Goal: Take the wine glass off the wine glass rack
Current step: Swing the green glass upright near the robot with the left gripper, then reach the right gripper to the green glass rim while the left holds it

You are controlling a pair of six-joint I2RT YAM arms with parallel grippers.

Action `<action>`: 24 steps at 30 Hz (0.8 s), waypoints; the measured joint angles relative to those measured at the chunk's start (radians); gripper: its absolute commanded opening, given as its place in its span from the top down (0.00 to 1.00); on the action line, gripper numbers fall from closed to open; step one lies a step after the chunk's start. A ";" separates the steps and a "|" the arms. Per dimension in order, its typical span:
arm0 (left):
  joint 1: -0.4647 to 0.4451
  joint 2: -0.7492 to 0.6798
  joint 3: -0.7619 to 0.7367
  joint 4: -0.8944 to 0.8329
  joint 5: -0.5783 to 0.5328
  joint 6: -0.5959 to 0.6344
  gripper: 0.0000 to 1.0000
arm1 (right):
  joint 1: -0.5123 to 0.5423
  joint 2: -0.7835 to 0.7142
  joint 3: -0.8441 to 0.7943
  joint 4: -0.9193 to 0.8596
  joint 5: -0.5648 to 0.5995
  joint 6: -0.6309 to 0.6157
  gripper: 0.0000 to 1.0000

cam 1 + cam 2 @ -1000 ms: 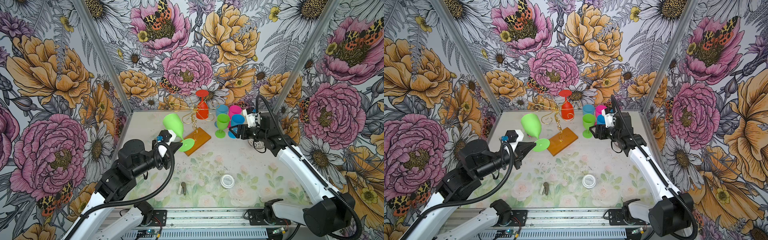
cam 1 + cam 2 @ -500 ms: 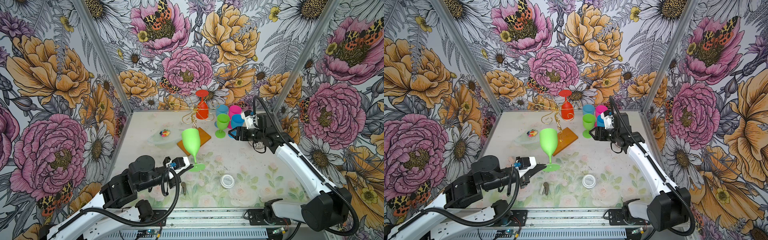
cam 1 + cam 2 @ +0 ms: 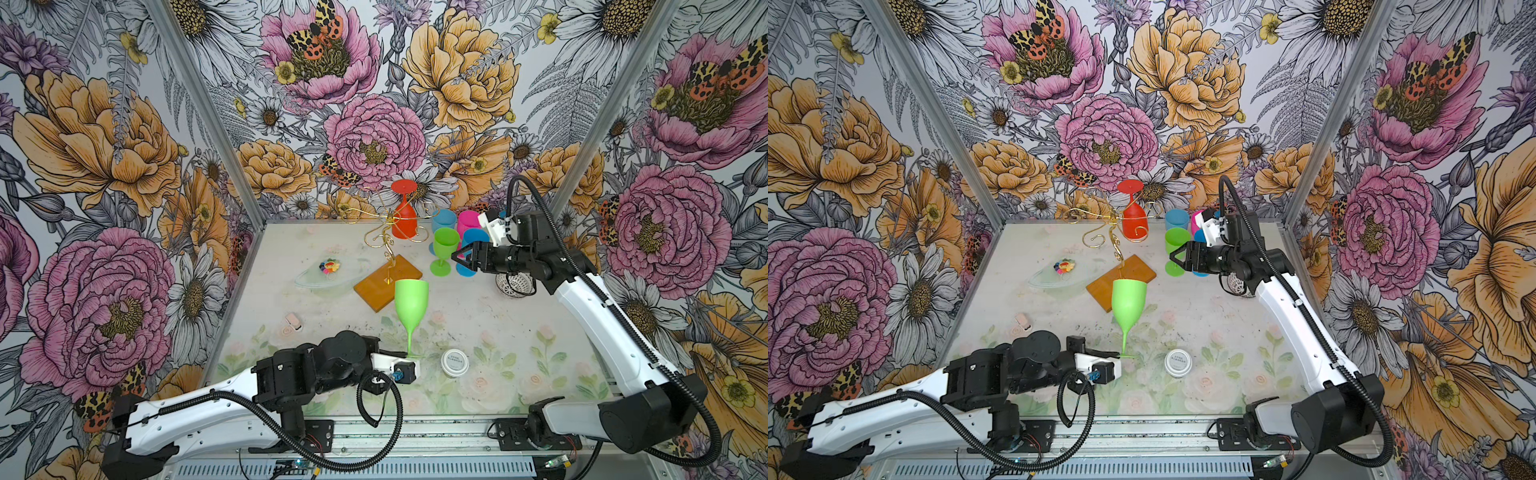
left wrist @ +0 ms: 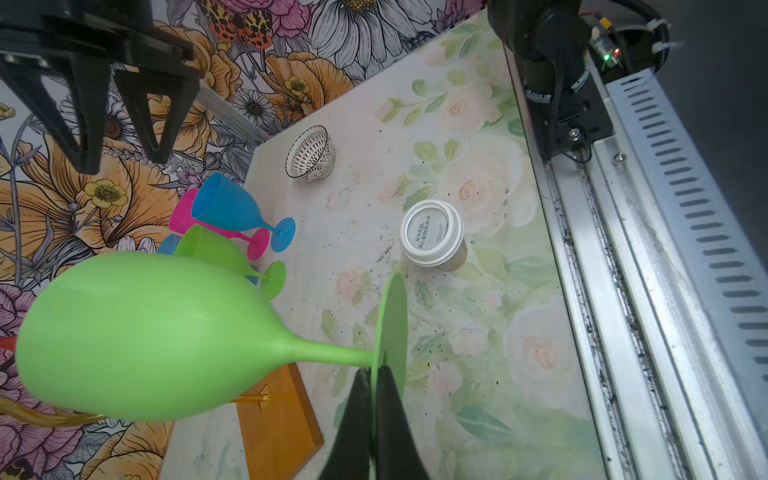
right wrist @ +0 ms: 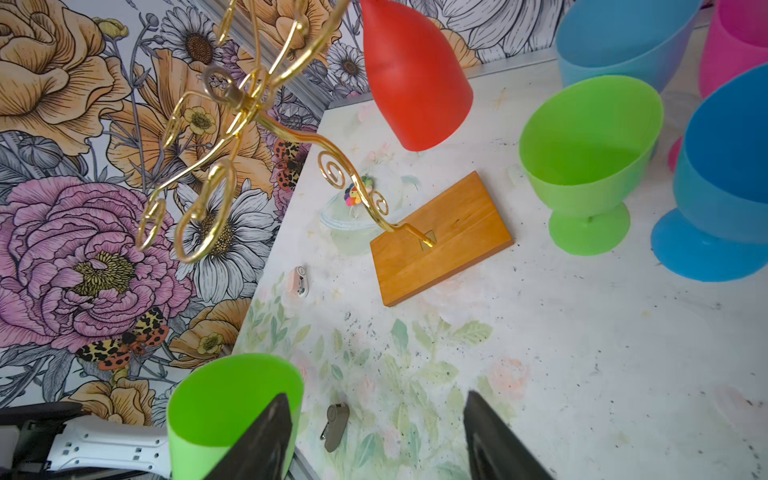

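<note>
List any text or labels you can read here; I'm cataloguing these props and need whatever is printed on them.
Lid of the white round container: two short lines of Chinese characters in the left wrist view, too blurred to read reliably; only a grey smudge in a top view.
Nothing else in view shows readable text.

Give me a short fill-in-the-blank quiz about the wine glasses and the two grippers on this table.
The wine glass held by its foot in the left gripper is ____ in colour.
The upside-down glass hanging on the wine glass rack is ____ in colour.
The right gripper has its jaws ____, holding nothing.
Missing words: green; red; open.
</note>
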 measured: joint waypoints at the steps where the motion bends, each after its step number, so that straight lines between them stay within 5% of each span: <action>1: -0.004 0.001 -0.013 0.012 -0.019 0.032 1.00 | 0.012 0.009 0.025 -0.019 -0.008 0.000 0.33; 13: -0.035 0.003 -0.144 0.146 -0.206 0.364 1.00 | 0.119 0.128 0.157 -0.224 -0.029 -0.079 0.34; 24: -0.041 0.031 -0.187 0.212 -0.288 0.529 1.00 | 0.137 0.158 0.200 -0.270 -0.098 -0.115 0.37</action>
